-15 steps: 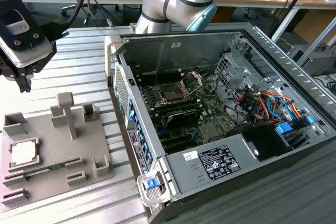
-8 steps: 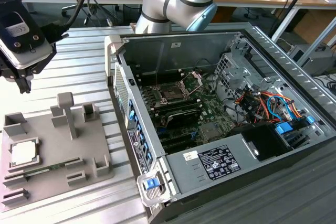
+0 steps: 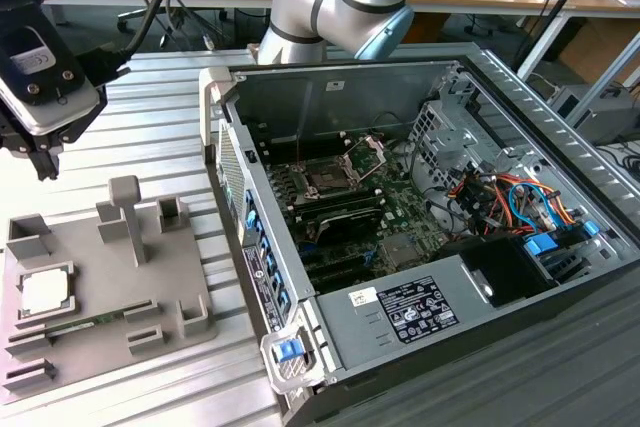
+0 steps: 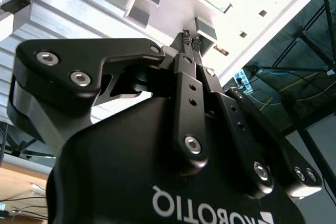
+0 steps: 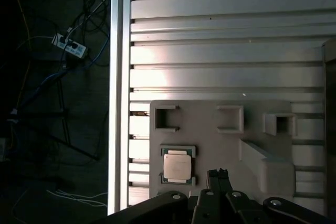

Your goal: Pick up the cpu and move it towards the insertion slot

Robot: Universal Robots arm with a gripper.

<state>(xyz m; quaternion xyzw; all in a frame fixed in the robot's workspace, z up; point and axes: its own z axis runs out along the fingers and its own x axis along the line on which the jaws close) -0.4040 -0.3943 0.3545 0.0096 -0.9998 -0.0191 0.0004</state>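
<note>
The cpu is a small square chip with a silvery top, lying flat in a recess of the grey tray at the exterior view's left. In the first wrist view the cpu shows from above, a short way beside my gripper. My gripper hangs well above the tray's far end, apart from the chip. Its fingers are pressed together with nothing between them. The insertion slot, a dark socket with its metal bracket raised, sits on the motherboard inside the open computer case.
The open computer case lies on the ribbed metal table, its near wall beside the tray. The tray carries upright posts and small brackets. Cables and drive cages fill the case's right part.
</note>
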